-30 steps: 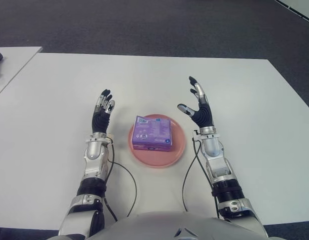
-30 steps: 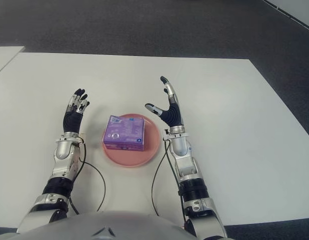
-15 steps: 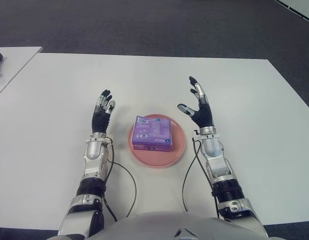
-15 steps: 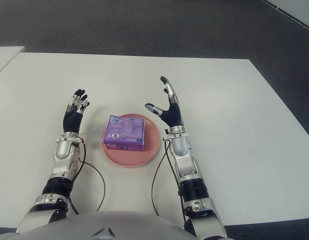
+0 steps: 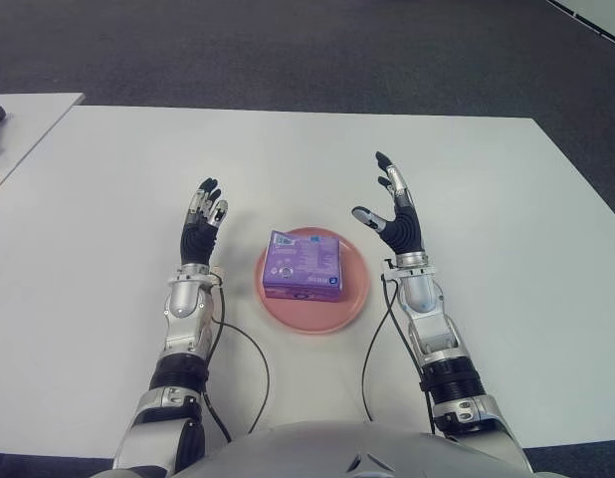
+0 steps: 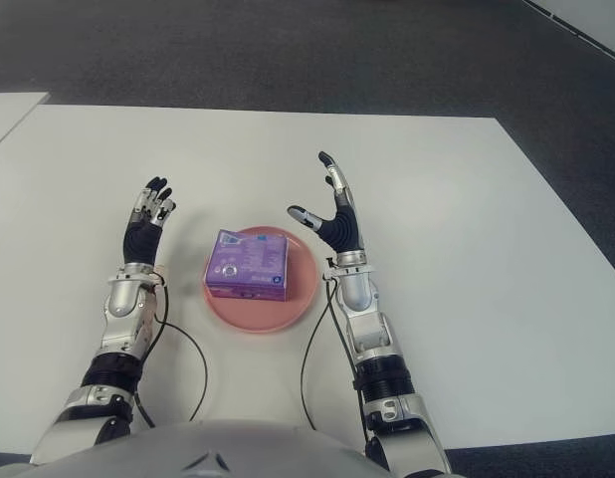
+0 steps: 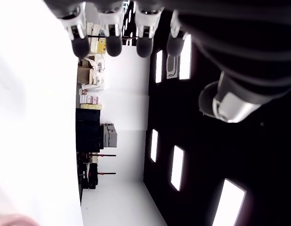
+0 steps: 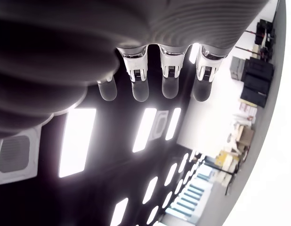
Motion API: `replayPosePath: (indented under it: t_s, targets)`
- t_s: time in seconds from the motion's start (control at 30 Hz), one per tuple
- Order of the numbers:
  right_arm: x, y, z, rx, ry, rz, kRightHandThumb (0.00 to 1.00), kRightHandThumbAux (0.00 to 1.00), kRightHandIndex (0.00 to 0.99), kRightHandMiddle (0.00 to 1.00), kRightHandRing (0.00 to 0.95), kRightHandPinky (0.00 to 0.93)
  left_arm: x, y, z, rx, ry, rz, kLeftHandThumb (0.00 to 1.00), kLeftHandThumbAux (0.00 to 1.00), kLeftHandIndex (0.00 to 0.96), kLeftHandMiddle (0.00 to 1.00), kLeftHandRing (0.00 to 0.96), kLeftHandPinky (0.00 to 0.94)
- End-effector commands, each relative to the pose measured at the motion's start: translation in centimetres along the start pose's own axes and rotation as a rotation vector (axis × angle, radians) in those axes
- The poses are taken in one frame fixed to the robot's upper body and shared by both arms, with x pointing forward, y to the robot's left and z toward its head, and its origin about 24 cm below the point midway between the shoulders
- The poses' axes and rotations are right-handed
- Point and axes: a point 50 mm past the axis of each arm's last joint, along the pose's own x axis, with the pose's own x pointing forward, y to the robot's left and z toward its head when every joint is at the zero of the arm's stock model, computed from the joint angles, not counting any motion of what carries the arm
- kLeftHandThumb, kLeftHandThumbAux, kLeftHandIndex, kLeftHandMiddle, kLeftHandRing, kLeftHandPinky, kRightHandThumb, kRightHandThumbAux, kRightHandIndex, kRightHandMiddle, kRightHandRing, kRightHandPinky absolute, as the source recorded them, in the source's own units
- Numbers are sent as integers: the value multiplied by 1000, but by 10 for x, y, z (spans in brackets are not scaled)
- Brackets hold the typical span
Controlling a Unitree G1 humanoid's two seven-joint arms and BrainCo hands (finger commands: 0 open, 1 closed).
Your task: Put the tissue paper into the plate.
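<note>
Tissue paper, in the form of a small purple rectangular pack (image 5: 304, 264) with printed wrapping, lies flat inside the round pink plate (image 5: 353, 302), slightly toward the plate's left side, with bare rim visible on the right and near sides. The plate sits on the white bench (image 5: 108, 169) directly in front of the robot.

Change over the last second: negligible. The pack and the plate occupy the same positions. The left hand (image 5: 202, 222) has shifted very slightly, and the right hand (image 5: 394, 209) is in the same raised pose as before. Judgement: placement is complete, and both hands have already released and cleared the plate, so no corrective step appears to be needed.

Orientation of the pack: the broad printed face points up. The outline is close to square, so the long axis is hard to fix; it appears to run across the plate, left to right, with the pack turned slightly so that its far-left corner points away from the robot.

Hand state: the left hand is to the left of the plate, fingers extended upward and close together, holding nothing. The right hand is to the right of the plate, fingers extended and thumb spread toward the plate, holding nothing. Both wrist views confirm straight fingers with no object between them. Neither hand touches the plate or the pack.
</note>
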Motion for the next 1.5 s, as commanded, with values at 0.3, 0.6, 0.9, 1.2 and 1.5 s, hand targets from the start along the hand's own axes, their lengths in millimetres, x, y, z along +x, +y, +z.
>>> replayPosePath:
  t_s: [0.3, 0.6, 0.9, 1.2, 1.5]
  targets:
    - [-4, 4, -5, -8, 38, 6, 22, 394, 0, 0, 0, 0, -2, 6, -4, 5, 28, 11, 0, 495, 0, 0, 0, 0]
    - [-3, 4, -5, -8, 39, 6, 22, 394, 0, 0, 0, 0, -2, 7, -4, -3, 27, 13, 0, 497, 0, 0, 0, 0]
    - [-3, 7, -4, -8, 37, 6, 22, 394, 0, 0, 0, 0, -1, 9, -2, 11, 19, 8, 0, 486, 0, 0, 0, 0]
    - [-2, 9, -3, -8, 38, 7, 22, 394, 0, 0, 0, 0, 1, 11, -3, 24, 23, 11, 6, 487, 0, 0, 0, 0]
    - [-2, 11, -2, -8, 38, 7, 22, 394, 0, 0, 0, 0, 7, 11, 1, 19, -5, -3, 11, 505, 0, 0, 0, 0]
